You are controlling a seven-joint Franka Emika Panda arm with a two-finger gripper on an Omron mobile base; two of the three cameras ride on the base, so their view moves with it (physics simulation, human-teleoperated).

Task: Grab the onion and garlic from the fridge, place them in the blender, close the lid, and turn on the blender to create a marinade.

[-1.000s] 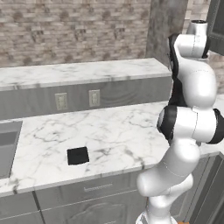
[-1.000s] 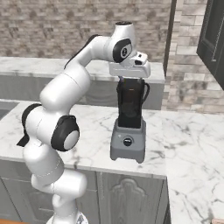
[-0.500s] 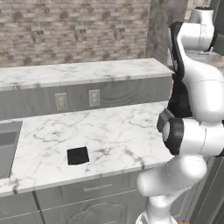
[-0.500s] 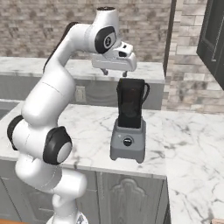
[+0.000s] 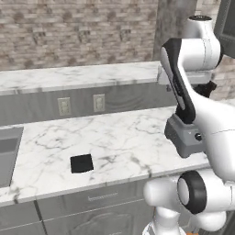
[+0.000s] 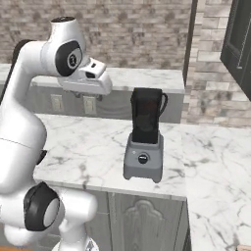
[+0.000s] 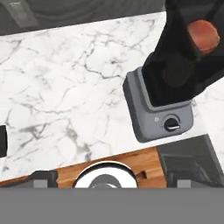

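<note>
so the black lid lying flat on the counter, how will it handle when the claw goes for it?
The lid looks thin and flat against the counter, so probably little edge to pinch. It seems stiff and light, likely to slide if nudged. It won't roll.

Bare counter lies open between the flat lid and the tall blender.

No text, label, brand, number or sign can be read anywhere. The grey wedge-shaped blender base carries only a dark round knob with a white pointer mark and a small pale mark beside it. The two pale wall outlets are blank.
</note>
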